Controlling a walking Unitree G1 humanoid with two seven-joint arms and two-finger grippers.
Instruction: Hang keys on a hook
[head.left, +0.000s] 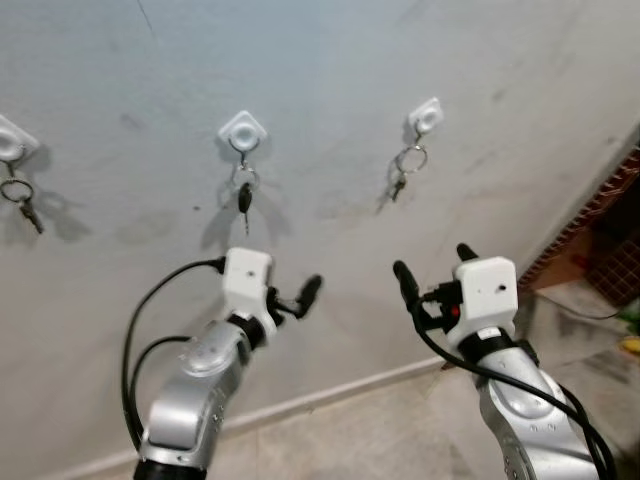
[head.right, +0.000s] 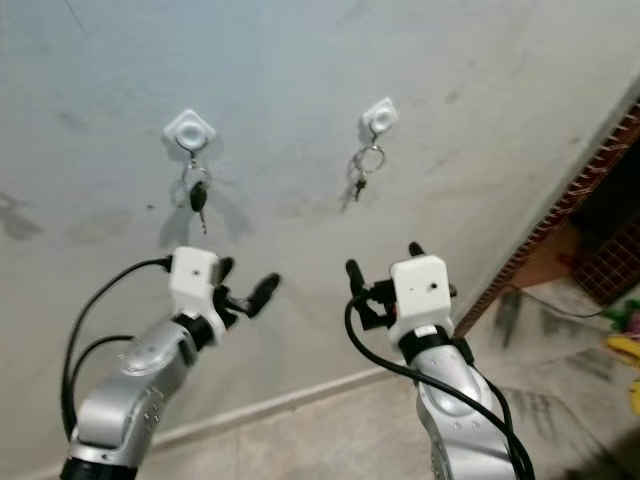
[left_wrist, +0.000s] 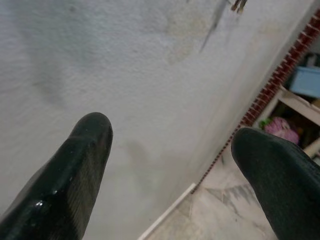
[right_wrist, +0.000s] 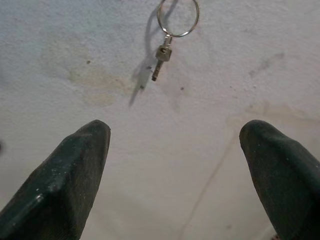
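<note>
Three white hooks are fixed to the grey wall: a left hook (head.left: 10, 145), a middle hook (head.left: 243, 130) and a right hook (head.left: 425, 117). Each carries a key: a small key on a ring (head.left: 22, 205) at the left, a black-headed key (head.left: 244, 196) in the middle, and a ring with a small key (head.left: 405, 170) at the right, also seen up close as the ring and key (right_wrist: 170, 35). My left gripper (head.left: 290, 295) is raised below the middle hook, open and empty. My right gripper (head.left: 435, 265) is below the right hook, open and empty.
A white baseboard (head.left: 330, 395) runs along the foot of the wall above the tiled floor (head.left: 400, 440). At the right a red brick edge (head.left: 605, 215) borders a shelf with clutter (left_wrist: 300, 100). A yellow object (head.left: 630, 345) lies at the far right.
</note>
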